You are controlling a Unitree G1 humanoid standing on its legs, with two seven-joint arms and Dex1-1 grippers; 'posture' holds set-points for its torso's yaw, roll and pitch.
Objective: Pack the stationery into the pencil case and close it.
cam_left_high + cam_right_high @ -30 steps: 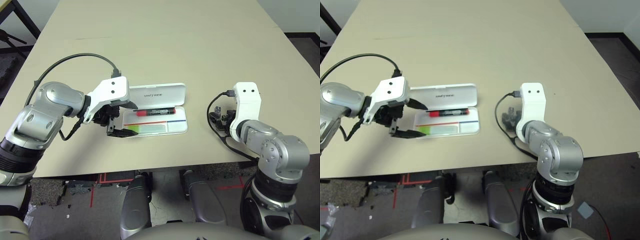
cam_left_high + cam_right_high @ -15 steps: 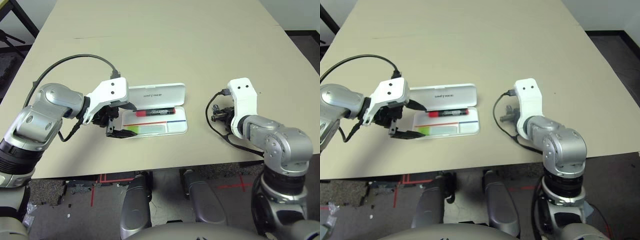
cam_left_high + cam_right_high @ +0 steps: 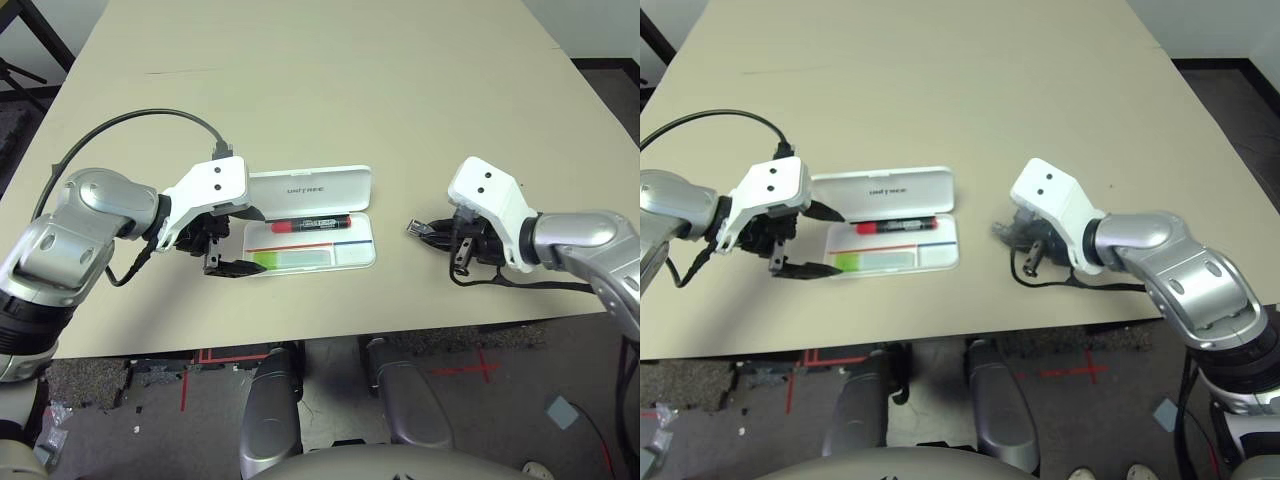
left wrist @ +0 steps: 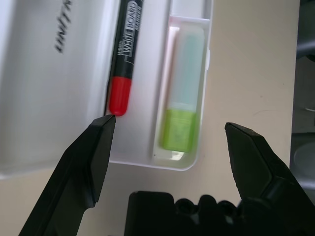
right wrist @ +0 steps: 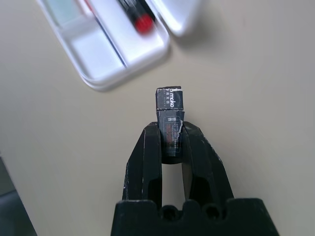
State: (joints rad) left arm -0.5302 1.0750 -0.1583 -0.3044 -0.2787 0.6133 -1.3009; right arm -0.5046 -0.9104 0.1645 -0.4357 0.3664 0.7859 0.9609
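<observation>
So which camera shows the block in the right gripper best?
The right wrist view: the block sits centred and close between the right gripper's fingers, its printed label showing. In both eye views it is a small dark shape at the gripper's tip, right of the pencil case.

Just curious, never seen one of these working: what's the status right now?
Left gripper open at the pencil case. Right gripper shut on the block. Marker and highlighter in case; lid open. Nothing in the way.
</observation>
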